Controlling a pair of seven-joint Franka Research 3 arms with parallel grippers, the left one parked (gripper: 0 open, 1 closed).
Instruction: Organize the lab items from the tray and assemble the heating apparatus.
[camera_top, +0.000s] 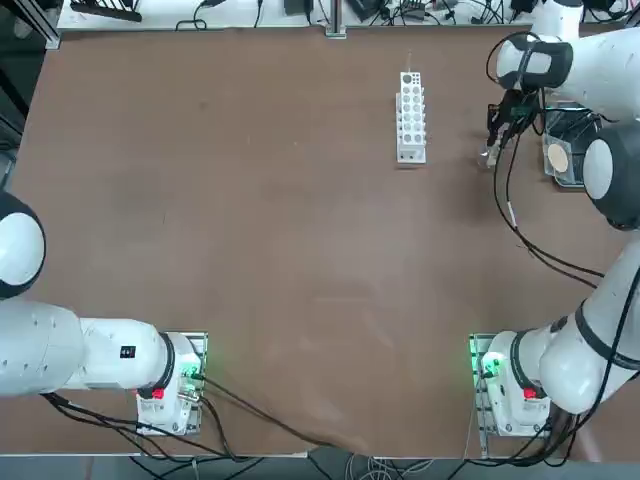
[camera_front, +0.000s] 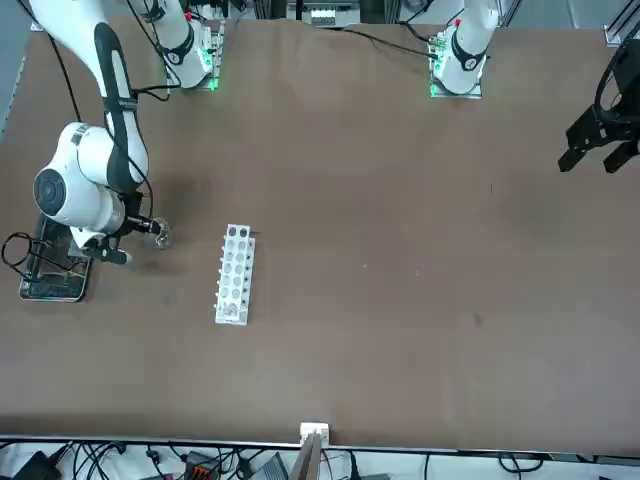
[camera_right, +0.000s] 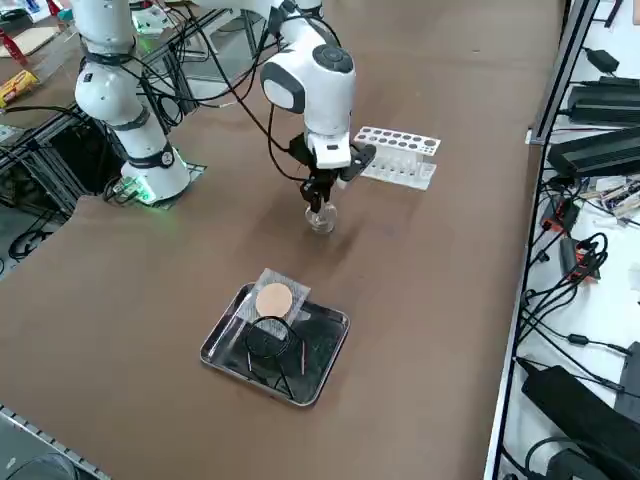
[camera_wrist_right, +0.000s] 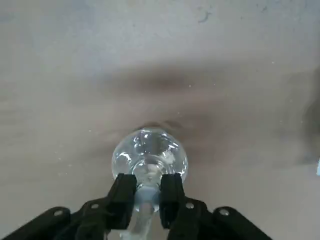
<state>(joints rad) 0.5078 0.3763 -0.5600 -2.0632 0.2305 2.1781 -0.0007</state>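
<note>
Gripping the clear glass burner (camera_wrist_right: 149, 160) by its narrow neck, the right gripper (camera_wrist_right: 148, 189) has both fingers (camera_wrist_right: 122, 192) pressed against the glass, with the round bulb hanging below them over the brown table (camera_right: 150, 290). In the right side view, the burner (camera_right: 321, 217) sits at or just above the tabletop; contact with the table cannot be told.

Going left to right across the right side view, the right arm's base stands at the far left with a green light beside it. Next comes the metal tray (camera_right: 222, 335), near the table's near edge and well apart from the gripper (camera_right: 319, 190). On the tray lies the square mesh (camera_right: 272, 298) with its tan round centre, partly overhanging the tray's far rim, and the dark wire stand (camera_right: 267, 343) rests on the tray floor just beside it. Thin rods also lie in the tray, though their number is hard to make out. Further right, the gripper points down with the burner beneath it, between the tray and the white rack (camera_right: 397, 155). The rack stands upright on the table beyond the gripper, near it but not touching.
</note>
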